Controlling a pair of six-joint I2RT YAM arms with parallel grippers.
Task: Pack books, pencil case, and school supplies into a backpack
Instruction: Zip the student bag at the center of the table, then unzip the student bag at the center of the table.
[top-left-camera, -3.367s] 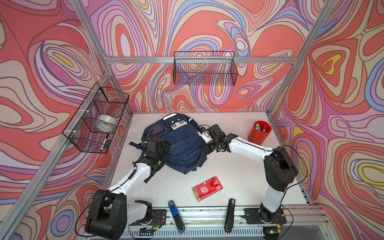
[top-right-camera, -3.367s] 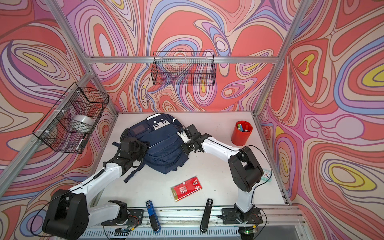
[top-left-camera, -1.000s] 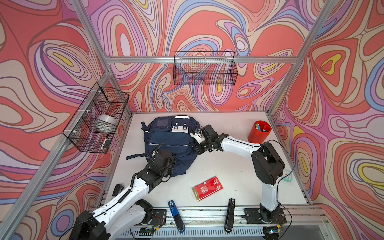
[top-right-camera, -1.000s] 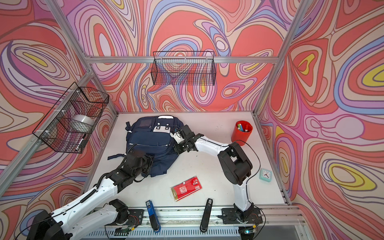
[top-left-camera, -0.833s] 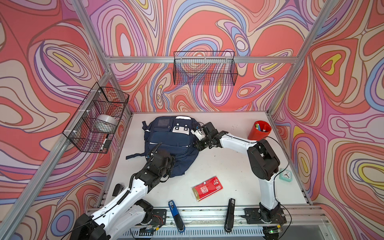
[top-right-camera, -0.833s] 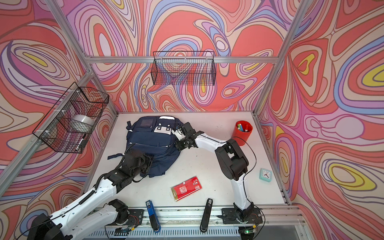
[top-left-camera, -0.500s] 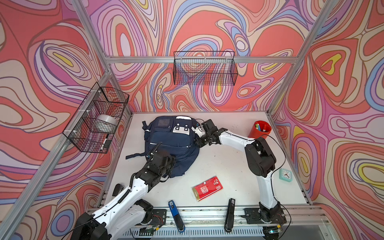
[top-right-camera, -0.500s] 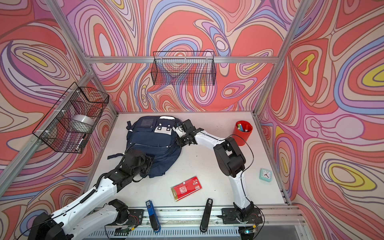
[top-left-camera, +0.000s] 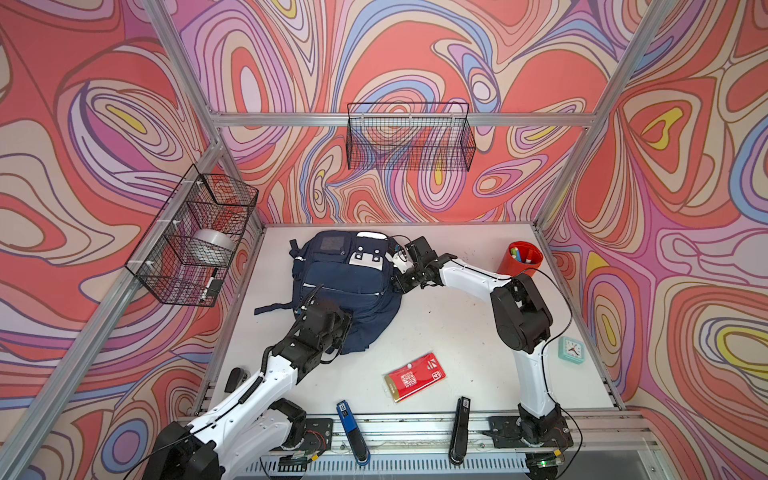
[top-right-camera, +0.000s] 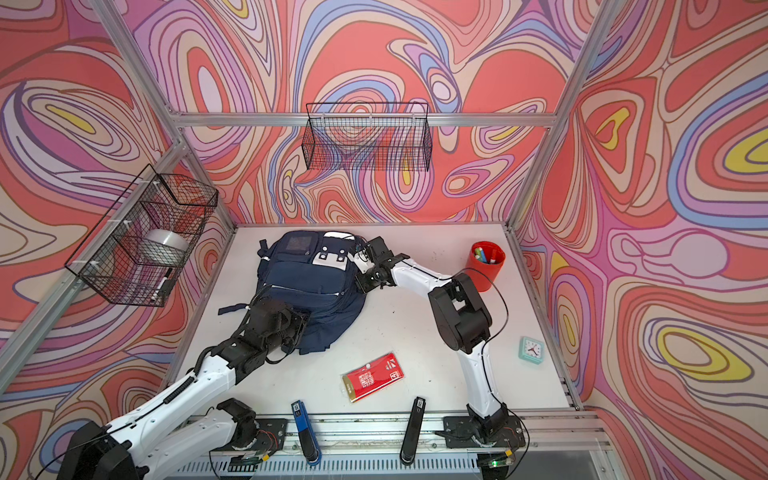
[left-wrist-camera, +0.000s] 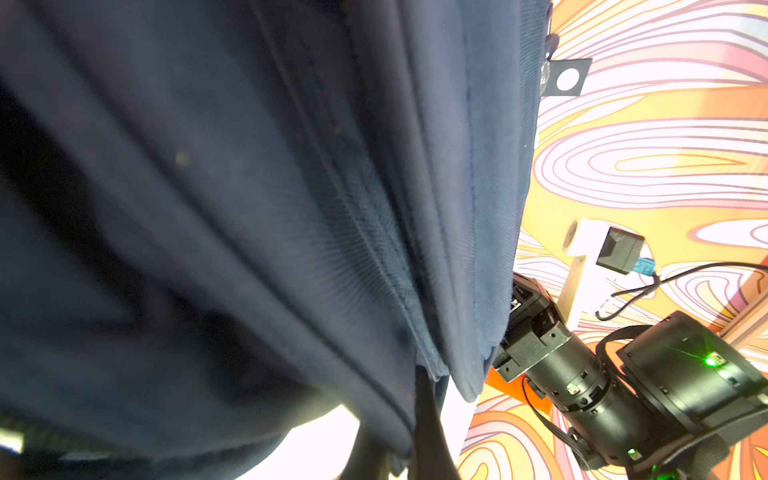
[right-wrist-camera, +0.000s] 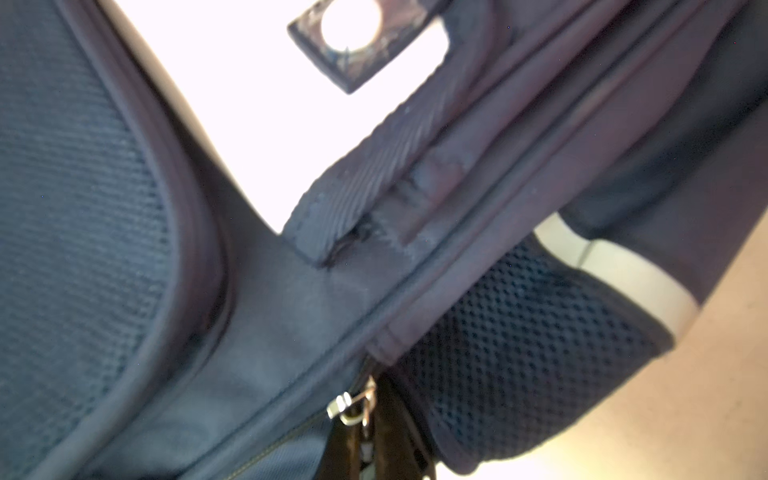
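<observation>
At the back-left of the surface, the backpack (top-left-camera: 345, 282) lies front-up, its top toward the rear wall.

Handling: soft, floppy navy fabric. It folds wherever it is pinched, so I judge it will sag and drag rather than lift as one piece. The best holds are the stitched edges, the webbing loop or the zip line. Loose panels are poor holds.

Left hand (top-left-camera: 338, 328): clenched on the pack's lower edge, with fabric bunched up over it in the left wrist view.

Right hand (top-left-camera: 400, 281): clenched at the pack's side seam, right at the metal zip pull (right-wrist-camera: 353, 405).

No books or pencil case are visible on the surface. The red packet (top-left-camera: 414, 377) lies near the front edge, well apart from the pack.

Versus the earliest frame:
- The pack has turned from skewed to square-on.
- The left hand has moved from the pack's flank to its lower edge.
- The right elbow has swung back and uncovered a small clock (top-left-camera: 572, 351).
- The packet is unmoved.
</observation>
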